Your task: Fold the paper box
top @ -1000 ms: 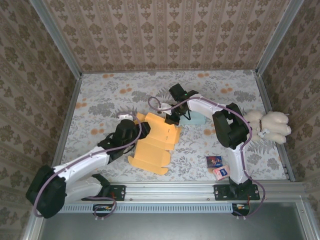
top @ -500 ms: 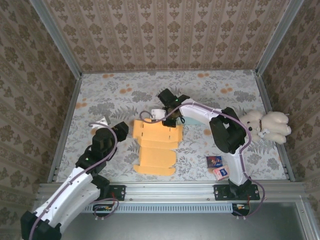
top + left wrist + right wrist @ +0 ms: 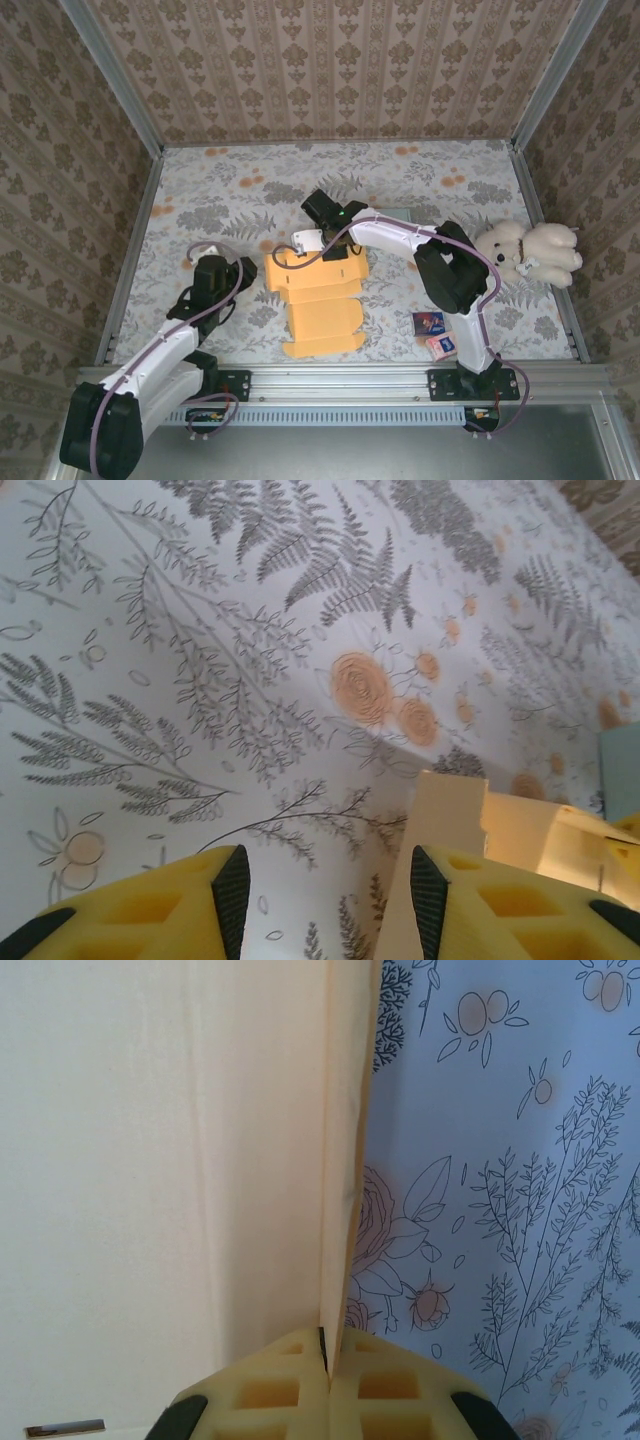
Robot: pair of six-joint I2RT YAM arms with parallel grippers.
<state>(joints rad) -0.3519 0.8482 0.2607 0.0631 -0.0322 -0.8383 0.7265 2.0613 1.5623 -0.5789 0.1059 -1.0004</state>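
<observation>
The right fingers pinch an upright edge of the box; the left fingers stand apart, empty, just beside it over the desk.

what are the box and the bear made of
The box looks like thin matte orange card: flat panels, sharp creases, cut flaps. The bear looks like cream plush with a fuzzy surface, probably soft-stuffed.

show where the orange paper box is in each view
top external: paper box at the table's centre.
left wrist: paper box at lower right, past the left fingers.
right wrist: paper box across the left half, edge between the right fingers.
shared landmark: floral tablecloth.
</observation>
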